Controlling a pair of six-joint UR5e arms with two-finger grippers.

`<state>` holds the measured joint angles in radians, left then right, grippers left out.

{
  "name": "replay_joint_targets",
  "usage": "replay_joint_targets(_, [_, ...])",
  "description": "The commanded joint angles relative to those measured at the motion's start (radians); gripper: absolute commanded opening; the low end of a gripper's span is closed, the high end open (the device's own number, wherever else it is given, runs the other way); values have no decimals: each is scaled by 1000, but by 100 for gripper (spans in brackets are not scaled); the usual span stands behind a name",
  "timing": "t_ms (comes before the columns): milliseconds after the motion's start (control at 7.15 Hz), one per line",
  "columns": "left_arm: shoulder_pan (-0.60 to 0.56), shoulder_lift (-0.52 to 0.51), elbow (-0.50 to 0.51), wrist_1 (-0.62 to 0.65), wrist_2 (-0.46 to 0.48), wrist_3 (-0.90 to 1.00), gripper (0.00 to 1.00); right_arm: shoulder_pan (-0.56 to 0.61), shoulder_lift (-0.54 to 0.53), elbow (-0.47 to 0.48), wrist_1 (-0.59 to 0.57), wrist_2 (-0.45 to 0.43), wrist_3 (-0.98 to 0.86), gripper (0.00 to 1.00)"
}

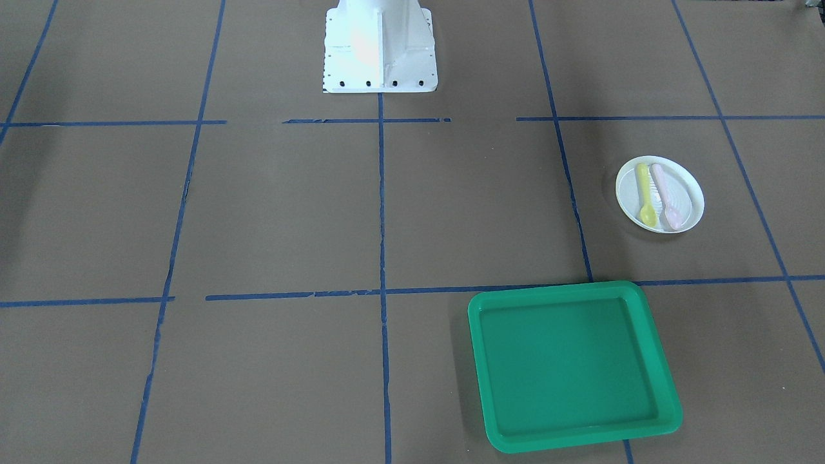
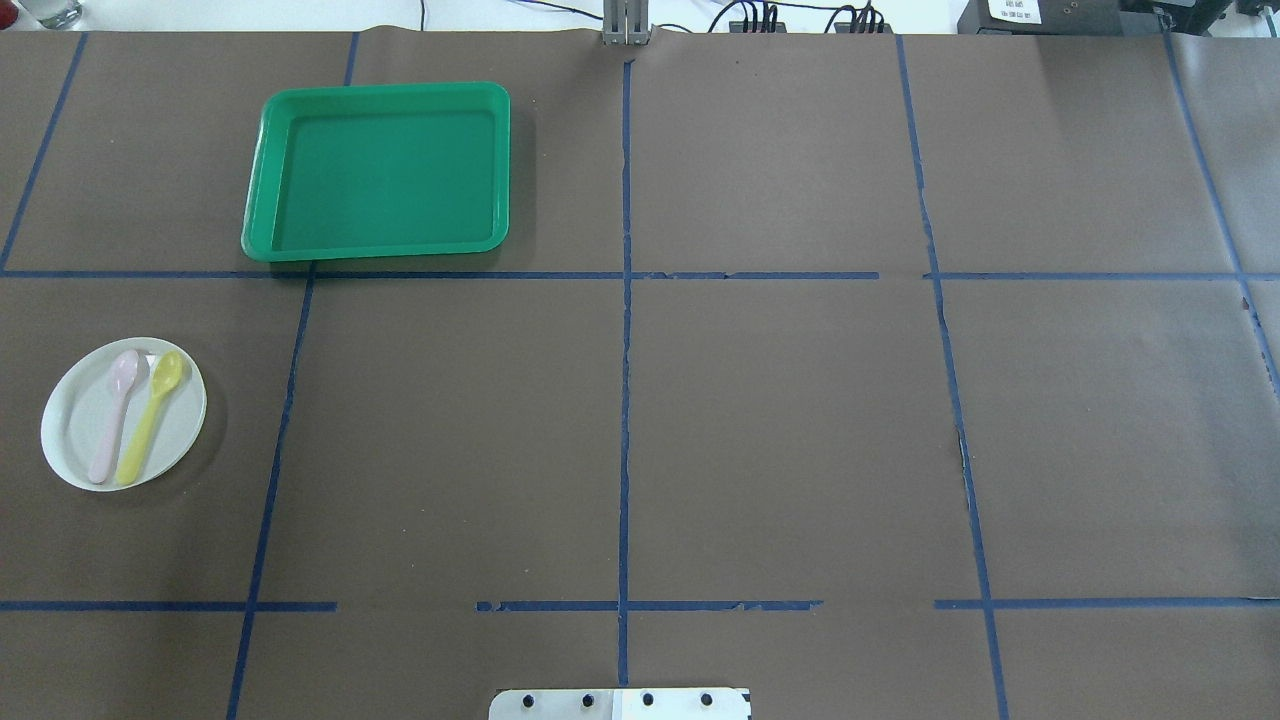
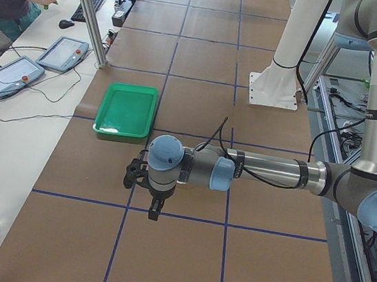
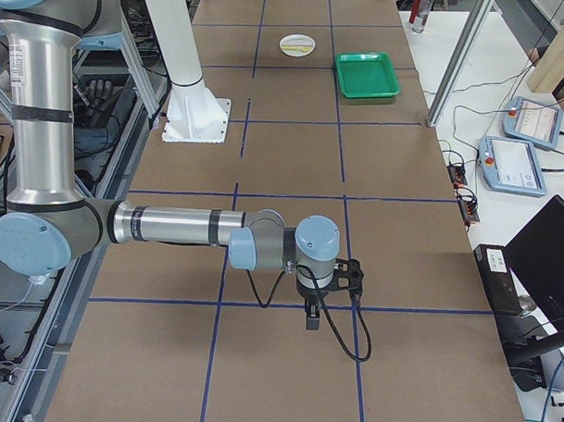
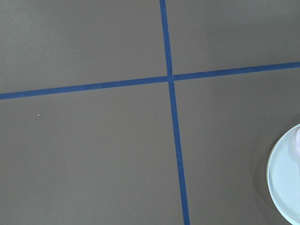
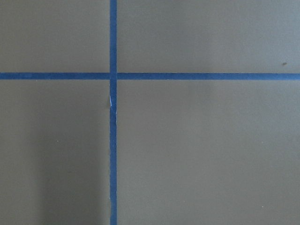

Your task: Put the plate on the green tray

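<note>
**Hazards Before the Plate Pick**

The plate lay flat on the table on the robot's left side, well apart from the green tray. A yellow spoon and a pink spoon rested loose on it, side by side. The left gripper hung above the table near the plate, and the right gripper hung far from it. How far either was opened could not be told.

Probable faults:
- A pinch on the shallow rim could slip.
- Any tilt in transit would likely shed the spoons.
- A low approach could strike the tray's raised lip.
</note>
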<state>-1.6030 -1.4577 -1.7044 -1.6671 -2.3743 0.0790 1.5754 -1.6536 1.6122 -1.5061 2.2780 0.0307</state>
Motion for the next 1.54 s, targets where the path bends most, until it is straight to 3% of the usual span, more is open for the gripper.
replay_joint_targets(0, [36,-4,25,-98,-20,-33,100,0,0,0,0,0,0,100])
replay_joint_targets(140, [149,-6,22,-184,-55,-195,100,0,0,0,0,0,0,100])
replay_joint_targets(419, [359,-3,70,-479,4,-608,100,0,0,-2,1,0,0,100])
replay_joint_targets(699, [452,-4,217,-737,53,-799,100,0,0,-2,0,0,0,100])
replay_joint_targets(839, [515,-3,244,-816,94,-893,100,0,0,0,0,0,0,100])
replay_joint_targets(1398, [601,-7,244,-827,145,-935,100,0,0,0,0,0,0,100])
